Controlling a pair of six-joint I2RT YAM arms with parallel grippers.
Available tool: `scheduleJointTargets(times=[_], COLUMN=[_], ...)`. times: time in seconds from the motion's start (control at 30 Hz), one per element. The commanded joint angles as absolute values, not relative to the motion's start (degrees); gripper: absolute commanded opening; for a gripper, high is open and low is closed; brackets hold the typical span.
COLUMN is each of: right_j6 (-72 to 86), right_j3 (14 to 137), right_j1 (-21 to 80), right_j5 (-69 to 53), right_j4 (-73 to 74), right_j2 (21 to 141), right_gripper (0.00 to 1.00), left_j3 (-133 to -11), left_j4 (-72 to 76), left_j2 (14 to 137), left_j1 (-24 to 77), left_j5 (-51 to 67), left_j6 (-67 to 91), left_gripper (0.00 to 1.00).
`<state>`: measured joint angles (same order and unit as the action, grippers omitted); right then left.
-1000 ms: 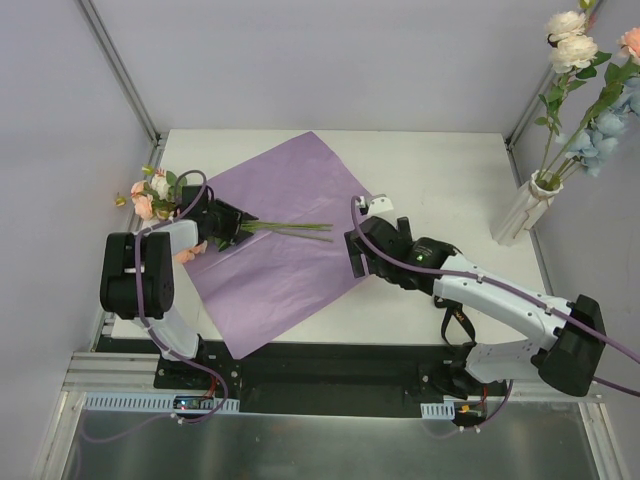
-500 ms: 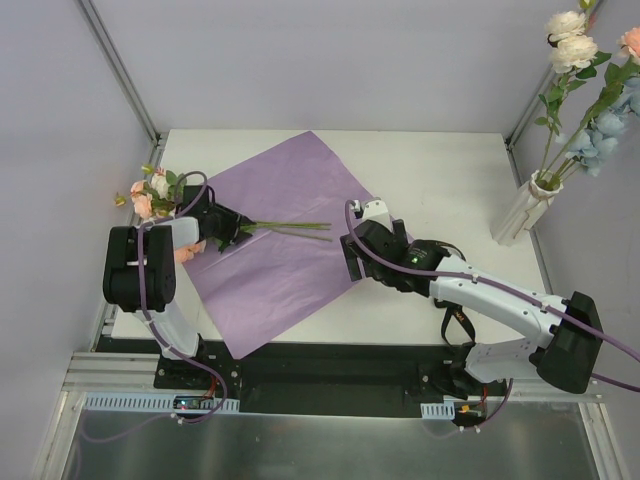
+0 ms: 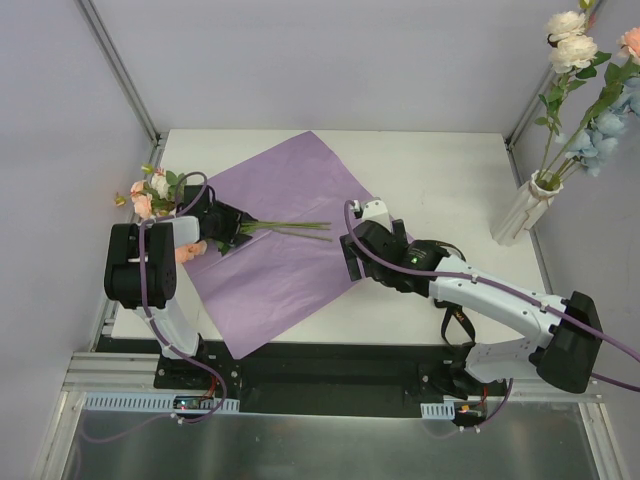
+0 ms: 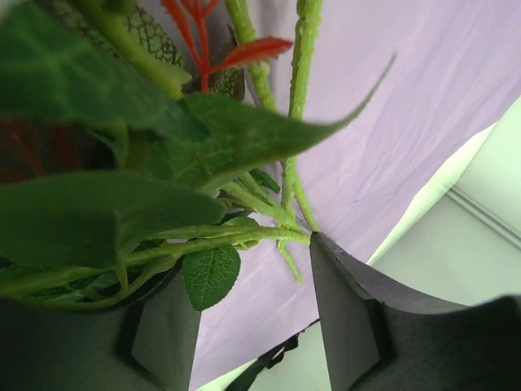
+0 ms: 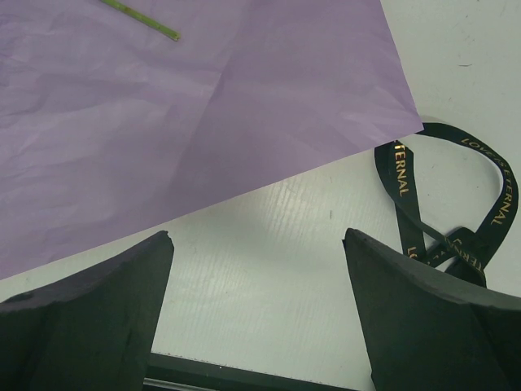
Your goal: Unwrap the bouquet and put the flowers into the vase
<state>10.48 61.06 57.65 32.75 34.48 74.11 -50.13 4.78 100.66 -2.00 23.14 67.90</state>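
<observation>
On the tabletop [image 3: 440,165], from above: the purple paper [image 3: 290,270] lies spread flat, so the wrapping looks undone.
Flowers [image 3: 150,192]: one bunch lies at the paper's left corner. Its blooms reach past the tabletop edge and its stems [image 3: 295,228] point across the sheet, probably where the wrap fell open.
Left claw [image 3: 236,226]: set around those stems just below the leaves, a likely spot for lifting without crushing the blooms.
Right claw [image 3: 366,238]: raised over the paper's right corner, well apart from the bunch.
Vase [image 3: 527,208]: upright at the far right edge with several flowers standing in it, so the task looks partly done.
Left wrist view, fingers [image 4: 358,326]: apart, with purple sheet showing between them. Stems and leaves cross the gap and one stem touches a fingertip, but no squeeze shows.
Right wrist view, fingers: spread wide, nothing between them, bare tabletop below.
Ribbon [image 5: 456,204]: black, lying in a loose loop just beside the paper's corner, away from the flowers.
</observation>
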Motion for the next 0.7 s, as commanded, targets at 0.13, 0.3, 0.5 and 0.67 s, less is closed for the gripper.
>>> scheduleJointTargets(times=[0.13,0.3,0.5,0.67], right_j6=[11.3,10.5,11.0,11.2], right_j3=[62.1,61.5,63.0,61.8], right_j1=[58.4,58.4,58.7,58.9], right_j5=[33.9,35.5,34.1,34.6], right_j4=[33.7,33.2,33.0,33.7], right_j2=[74.8,74.3,75.8,75.0], right_gripper=[0.89,0.89,0.89,0.89], left_j3=[-49.9,-49.8,-49.0,-50.1], left_j4=[3.1,2.8,3.2,3.5], left_j2=[105.5,104.5,104.9,103.2], left_j1=[-3.1,-3.4,-3.5,-3.6], left_j5=[22.9,21.5,22.5,23.1], left_j6=[71.5,70.3,70.8,68.4], left_gripper=[0.47,0.41,0.23,0.08])
